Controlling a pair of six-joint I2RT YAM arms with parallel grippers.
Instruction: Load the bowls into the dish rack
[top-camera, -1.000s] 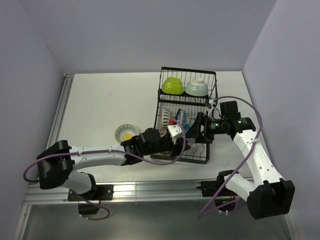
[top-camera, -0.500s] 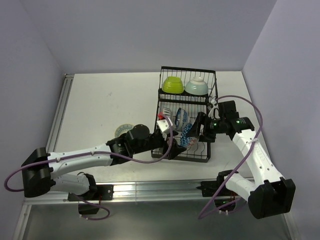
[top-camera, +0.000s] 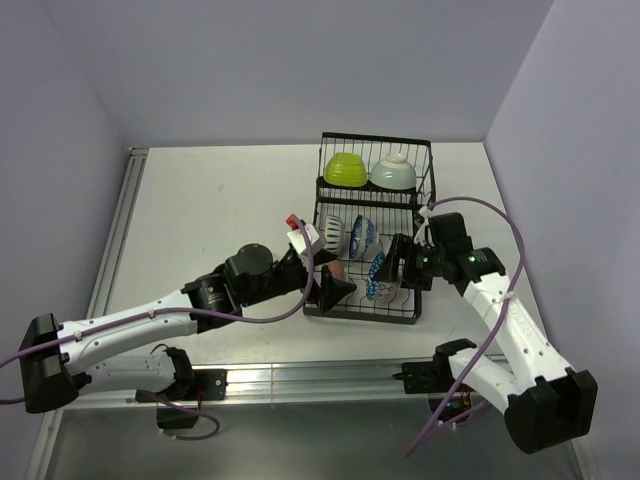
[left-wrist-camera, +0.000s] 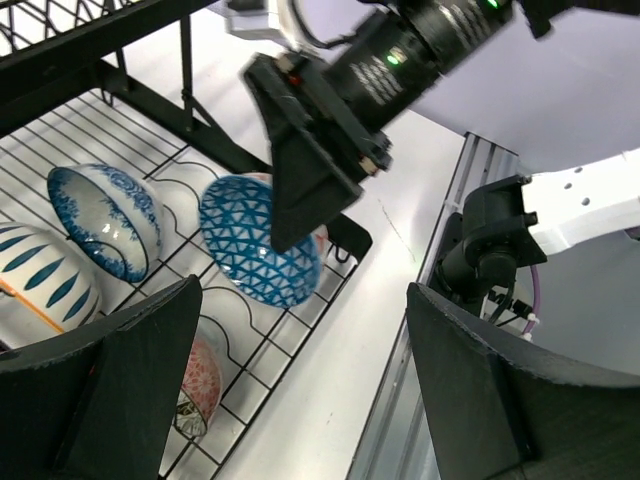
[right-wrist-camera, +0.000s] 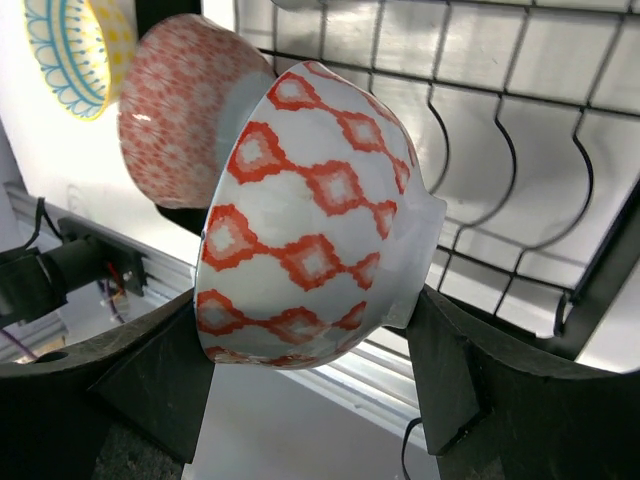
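**Inventory of bowls and where each one sits**

1. Dish rack (top-camera: 380, 316): black wire, standing on the table (top-camera: 210, 210) right of centre.
   - Raised basket, far end: the lime green bowl (top-camera: 344, 169) and the pale mint bowl (top-camera: 394, 174) sit side by side, the green one on the left.
   - Slotted section:
     - The striped bowl (left-wrist-camera: 30, 285), white with dark blue dashes, is tipped on its side.
     - The blue-flowered bowl (left-wrist-camera: 105, 215) is just beside it, also on its side.
     - The red-patterned bowl (left-wrist-camera: 200, 385) lies on the wires toward the near edge.

2. Diamond bowl (right-wrist-camera: 310, 230): red diamonds outside, blue triangles inside.
   - It is tipped on edge over the slot wires, just beside the red-patterned bowl.
   - My right claw (right-wrist-camera: 300, 340) is clamped on it, one finger against each side.
   - I cannot tell whether it touches the wires.

3. Yellow-and-blue bowl (right-wrist-camera: 65, 50): outside the rack, on the table. My right wrist view shows it only at the corner, beyond the red-patterned bowl.

4. My left claw (left-wrist-camera: 305, 320): the jaws are spread wide apart with nothing between them. It hangs over the near left part of the rack, looking across at my right claw and its bowl.
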